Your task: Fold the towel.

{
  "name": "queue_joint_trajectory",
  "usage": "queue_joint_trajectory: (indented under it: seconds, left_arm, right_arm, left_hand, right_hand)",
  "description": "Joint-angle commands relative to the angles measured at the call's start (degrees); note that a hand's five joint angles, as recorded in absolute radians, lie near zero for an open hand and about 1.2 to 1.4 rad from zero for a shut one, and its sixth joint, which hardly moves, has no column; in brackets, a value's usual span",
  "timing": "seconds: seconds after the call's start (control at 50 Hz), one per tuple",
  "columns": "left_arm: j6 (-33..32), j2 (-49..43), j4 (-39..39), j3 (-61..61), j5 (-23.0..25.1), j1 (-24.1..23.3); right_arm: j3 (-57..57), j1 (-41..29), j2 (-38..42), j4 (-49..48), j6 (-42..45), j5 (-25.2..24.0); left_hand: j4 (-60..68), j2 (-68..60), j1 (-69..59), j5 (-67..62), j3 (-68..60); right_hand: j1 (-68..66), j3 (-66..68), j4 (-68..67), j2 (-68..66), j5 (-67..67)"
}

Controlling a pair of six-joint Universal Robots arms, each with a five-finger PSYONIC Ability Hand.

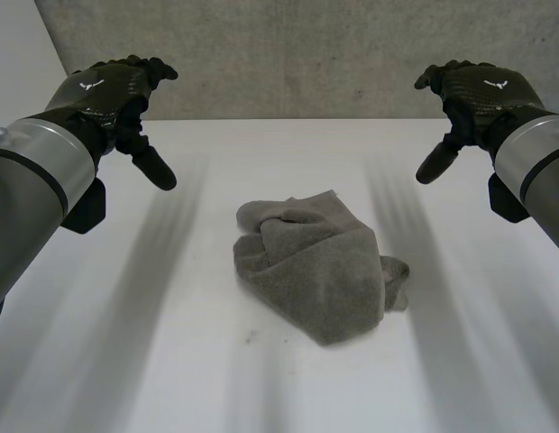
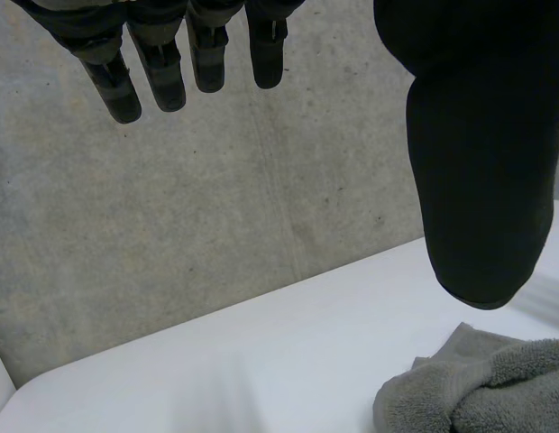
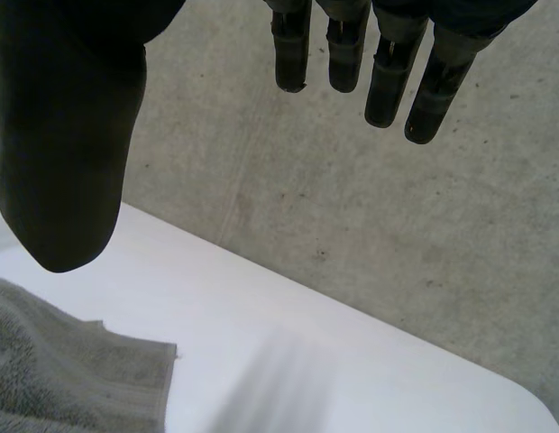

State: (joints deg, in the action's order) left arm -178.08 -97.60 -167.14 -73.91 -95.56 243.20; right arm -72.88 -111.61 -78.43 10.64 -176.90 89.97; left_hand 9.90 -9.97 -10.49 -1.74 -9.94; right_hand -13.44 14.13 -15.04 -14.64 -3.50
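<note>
One white desk (image 1: 171, 361) took up most of the head view, backed by a grey concrete wall (image 1: 288, 54). Over the desk's two sides reached the left arm (image 1: 36, 189) and the right arm (image 1: 541, 171), both raised above the surface.

Between them, near the middle of the desk, lay the grey terry towel (image 1: 316, 262). It was crumpled into a loose heap, with one hemmed corner pointing toward the wall and a small fold sticking out on the right arm's side.

The left hand (image 1: 113, 90) hovered well apart from the towel, palm down. In its wrist view the fingers (image 2: 162, 77) hung straight and spread wide from the thumb (image 2: 478, 180), holding nothing. The right hand (image 1: 482, 90) mirrored it on the other side, also clear of the cloth. Its own fingers (image 3: 388, 81) were likewise straight, set wide from its thumb (image 3: 63, 162), and empty.
</note>
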Motion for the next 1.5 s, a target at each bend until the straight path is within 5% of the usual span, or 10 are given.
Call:
queue_joint_trajectory:
  seconds: [0.02, 0.66, 0.72, 0.86, 1.06, 1.12, 1.2, 1.24, 1.26, 1.5]
  left_arm:
    - [0.0, 0.1, -0.1, 0.0, 0.0, 0.0]
    - [-0.2, -1.2, -0.1, -1.7, 0.8, -0.1]
    - [-0.3, -3.5, -0.5, -4.6, 1.0, -0.3]
    - [-0.1, -12.2, -5.1, -8.3, 2.0, -4.2]
    - [0.1, -24.9, -13.0, -7.7, 7.5, -8.4]
    - [0.0, -27.4, -14.7, -7.2, 7.9, -9.7]
    - [-0.1, -28.8, -16.6, -7.0, 7.8, -11.1]
    - [-0.1, -28.7, -16.7, -7.0, 7.7, -11.1]
    - [-0.1, -28.3, -16.6, -7.0, 7.2, -11.2]
    - [1.2, -2.9, -13.7, -6.5, 3.5, -10.9]
  right_arm:
    - [0.3, 0.2, 0.4, -0.2, 0.1, -0.4]
    - [0.0, 0.3, 0.7, -0.1, 3.2, -1.6]
    - [-0.4, -0.3, 2.6, 0.2, 11.5, -4.5]
    - [0.7, -1.5, 12.8, 0.1, 29.6, -10.9]
    - [4.1, -4.0, 25.2, 0.1, 29.7, -10.5]
    - [3.5, -4.5, 26.7, 0.0, 28.9, -10.0]
    - [2.7, -5.3, 26.7, 0.1, 27.2, -9.8]
    - [1.8, -5.5, 25.7, 0.5, 25.0, -10.2]
    - [1.8, -5.5, 25.7, 0.5, 25.0, -10.2]
    - [2.3, -5.0, -1.9, 4.9, 16.5, -10.5]
  left_hand:
    - [0.5, -0.4, 0.1, 1.4, -0.4]
    - [4.5, -4.4, -3.9, -2.7, -4.5]
    - [4.5, -4.4, -3.9, -2.7, -4.5]
    - [3.3, -3.3, -2.8, -1.5, -3.3]
    - [6.2, -6.1, -5.6, -4.4, -6.2]
    - [10.9, -10.8, -10.3, -9.1, -10.9]
    - [39.2, -39.1, -38.6, -37.4, -39.2]
    - [54.7, -54.6, -54.1, -52.8, -54.6]
    - [69.1, -69.1, -68.5, -67.3, -69.1]
    - [70.1, -70.0, -69.5, -68.3, -70.1]
  right_hand:
    - [3.4, -4.1, 5.0, 4.6, 3.5]
    - [3.4, -4.1, 5.0, 4.6, 3.5]
    - [-7.9, 7.2, -6.3, -6.7, -7.9]
    - [3.4, -4.1, 5.0, 4.6, 3.5]
    - [3.4, -4.1, 5.0, 4.6, 3.5]
    - [-4.8, 4.1, -3.2, -3.6, -4.8]
    - [-28.3, 27.6, -26.7, -27.1, -28.2]
    - [-64.9, 64.2, -63.3, -63.7, -64.8]
    - [-65.1, 64.4, -63.5, -63.9, -65.0]
    - [-66.6, 65.9, -65.0, -65.4, -66.5]
